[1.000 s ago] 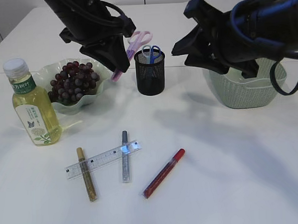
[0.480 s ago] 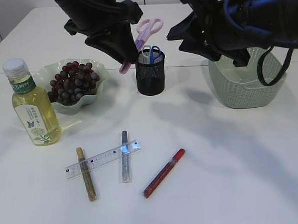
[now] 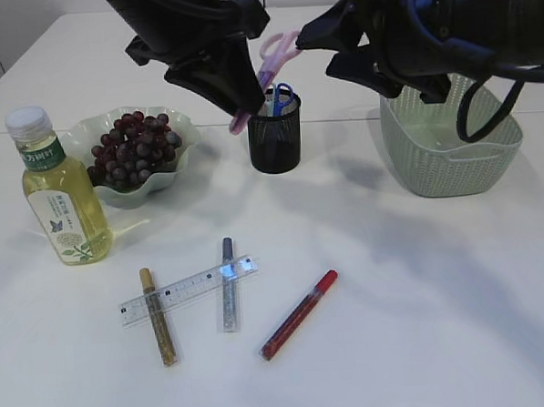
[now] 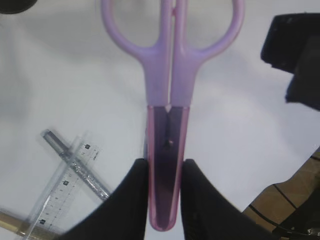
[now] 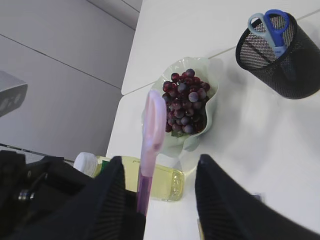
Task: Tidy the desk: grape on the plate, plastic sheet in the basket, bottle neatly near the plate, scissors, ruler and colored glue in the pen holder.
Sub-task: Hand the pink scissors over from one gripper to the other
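You've got the grapes [image 3: 134,145] plated and blue scissors [image 3: 281,95] in the holder [image 3: 275,133]. Left claw [image 4: 166,172] pinches the pink scissors [image 3: 263,72] above it; right claw [image 5: 165,200] gapes wide, empty. Ruler [image 3: 189,289] and glue sticks [image 3: 299,315] lie on the counter [image 3: 423,296].

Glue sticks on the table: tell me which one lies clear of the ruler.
The red glue stick, lying alone to the right. The gold one and the silver one both cross the ruler.
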### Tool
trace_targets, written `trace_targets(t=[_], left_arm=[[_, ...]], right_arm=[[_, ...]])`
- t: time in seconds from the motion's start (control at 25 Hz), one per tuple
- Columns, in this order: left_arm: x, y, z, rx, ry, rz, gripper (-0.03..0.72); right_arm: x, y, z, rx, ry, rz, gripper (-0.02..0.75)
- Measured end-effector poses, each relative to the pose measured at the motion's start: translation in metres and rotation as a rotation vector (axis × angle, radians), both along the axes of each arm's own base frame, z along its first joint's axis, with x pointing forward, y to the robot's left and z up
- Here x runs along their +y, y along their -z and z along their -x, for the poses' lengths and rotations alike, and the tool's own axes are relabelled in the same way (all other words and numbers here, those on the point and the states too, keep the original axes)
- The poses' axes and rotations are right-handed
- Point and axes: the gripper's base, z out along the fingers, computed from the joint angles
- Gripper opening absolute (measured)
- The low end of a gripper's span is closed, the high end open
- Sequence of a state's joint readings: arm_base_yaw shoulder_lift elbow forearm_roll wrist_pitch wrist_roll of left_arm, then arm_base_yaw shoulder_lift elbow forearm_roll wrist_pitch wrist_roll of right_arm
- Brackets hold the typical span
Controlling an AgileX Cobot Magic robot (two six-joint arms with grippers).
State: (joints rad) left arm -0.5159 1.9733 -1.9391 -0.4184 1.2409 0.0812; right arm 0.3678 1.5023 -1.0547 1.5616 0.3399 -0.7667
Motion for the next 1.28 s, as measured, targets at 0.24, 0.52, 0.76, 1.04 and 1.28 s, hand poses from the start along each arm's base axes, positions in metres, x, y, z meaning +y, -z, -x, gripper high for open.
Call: trace_targets(t=[0.24, 0.52, 0.76, 1.04, 1.28], left_arm=[[-0.002, -0.002, 0.002, 0.011, 0.008, 0.030, 0.141], [-0.006, -0.006, 0.004, 0.022, 0.034, 0.077, 0.141], [-0.007, -0.006, 0.005, 0.024, 0.046, 0.094, 0.141], [-0.007, -0.007, 0.006, 0.023, 0.051, 0.099, 0.141], [-0.007, -0.007, 0.006, 0.020, 0.058, 0.100, 0.141]], right_arm=[[0.002, 0.004, -0.004, -0.002, 0.003, -0.022, 0.402], [0.005, 0.008, -0.009, -0.010, -0.001, -0.053, 0.404], [0.008, 0.006, -0.017, -0.024, -0.008, -0.056, 0.405], [0.014, 0.004, -0.028, -0.036, -0.025, -0.063, 0.405], [0.020, 0.018, -0.032, -0.002, -0.069, -0.073, 0.405]])
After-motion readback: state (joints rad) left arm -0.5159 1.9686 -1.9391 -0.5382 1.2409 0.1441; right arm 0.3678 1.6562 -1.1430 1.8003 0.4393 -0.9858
